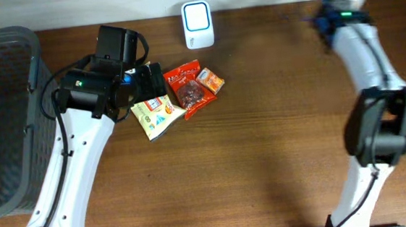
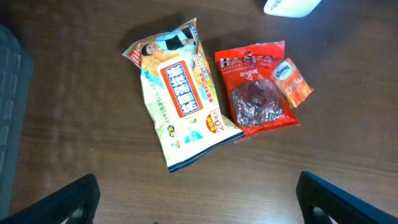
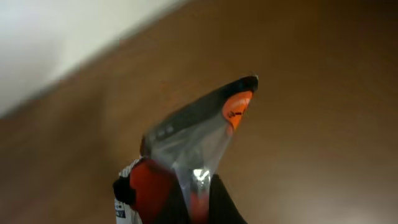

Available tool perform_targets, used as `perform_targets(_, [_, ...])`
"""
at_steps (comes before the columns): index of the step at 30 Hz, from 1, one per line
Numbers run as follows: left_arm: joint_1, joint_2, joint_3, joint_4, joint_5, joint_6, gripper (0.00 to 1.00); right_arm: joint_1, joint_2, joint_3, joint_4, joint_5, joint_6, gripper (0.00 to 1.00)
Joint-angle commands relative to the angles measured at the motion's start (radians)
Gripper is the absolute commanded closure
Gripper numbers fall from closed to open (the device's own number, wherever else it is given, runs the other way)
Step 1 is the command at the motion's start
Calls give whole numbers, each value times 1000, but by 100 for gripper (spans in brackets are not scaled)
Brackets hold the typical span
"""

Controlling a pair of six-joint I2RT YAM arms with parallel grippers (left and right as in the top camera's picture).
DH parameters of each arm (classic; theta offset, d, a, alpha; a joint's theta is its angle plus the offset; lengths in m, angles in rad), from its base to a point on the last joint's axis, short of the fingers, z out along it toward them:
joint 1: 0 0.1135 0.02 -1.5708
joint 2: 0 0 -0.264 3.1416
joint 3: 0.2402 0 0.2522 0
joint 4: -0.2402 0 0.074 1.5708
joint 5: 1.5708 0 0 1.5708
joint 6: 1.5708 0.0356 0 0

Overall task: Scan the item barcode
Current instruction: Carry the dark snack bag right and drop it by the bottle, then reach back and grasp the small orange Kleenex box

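Two robot arms above a wooden table (image 1: pixel 265 166): the left arm (image 1: pixel 76 167) and right arm (image 1: pixel 368 50) are smooth white tubes joined by boxy black housings, each showing a small green light. A thin black cable (image 1: pixel 63 142) trails the left arm. The left gripper (image 2: pixel 198 199) has dark fingers (image 2: pixel 71 202).

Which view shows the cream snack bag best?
Left wrist: the cream snack bag lies whole and flat, close up, with its print legible. Overhead shows it small, with the print unreadable. Right wrist does not show it, only an orange-black packet.
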Motion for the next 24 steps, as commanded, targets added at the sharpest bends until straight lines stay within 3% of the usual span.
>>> perform_targets(1, [-1,1,3,-1,3,9,1,-140,-19,6,-65,13,42,96])
perform_targets(7, [-1,1,3,-1,3,9,1,-405,13,-13,-90,13,46,96])
perform_targets(13, [-1,1,3,-1,3,9,1,-521,92,-13,-102,5,45,95])
perform_targets(18, [-1,1,3,-1,3,9,1,-558,96,-13,-121,6,45,77])
perform_targets(19, [-1,1,3,-1,3,9,1,-561,96,-13,-130,10,44,57])
perform_targets(22, [-1,1,3,-1,3,9,1,-570,85,-3,-171,13,37,37])
perform_targets(24, [-1,1,3,-1,3,9,1,-569,45,18,-208,13,37,37])
